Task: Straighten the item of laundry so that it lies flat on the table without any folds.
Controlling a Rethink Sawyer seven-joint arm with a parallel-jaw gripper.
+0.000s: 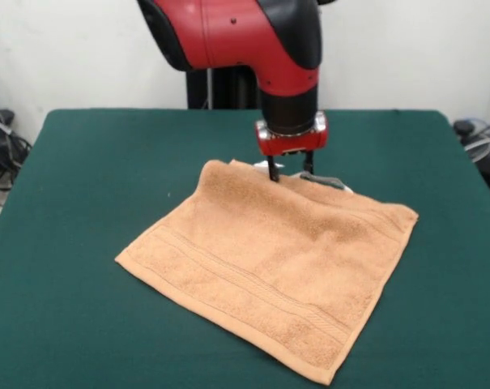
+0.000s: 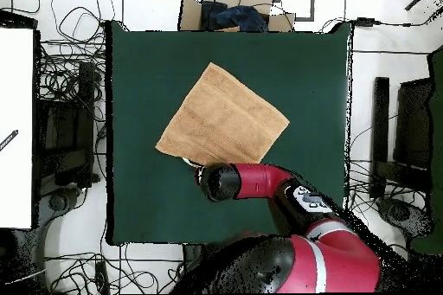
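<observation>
The orange-tan towel (image 1: 269, 267) lies spread on the green table (image 1: 83, 178), turned like a diamond, with border bands along its near side. Its far edge is slightly raised and rolled near the far left corner. A whitish curved rim sticks out from under the far edge. My gripper (image 1: 291, 172) stands at that far edge with its fingers apart, one fingertip (image 1: 273, 172) touching the towel. In the overhead view the towel (image 2: 223, 120) lies mid-table and the arm's wrist (image 2: 218, 181) hides the gripper.
The table (image 2: 320, 75) has bare green cloth on all sides of the towel. Beyond it in the overhead view are a cardboard box (image 2: 229, 2), tangled cables (image 2: 69, 75) and a white panel (image 2: 17, 127).
</observation>
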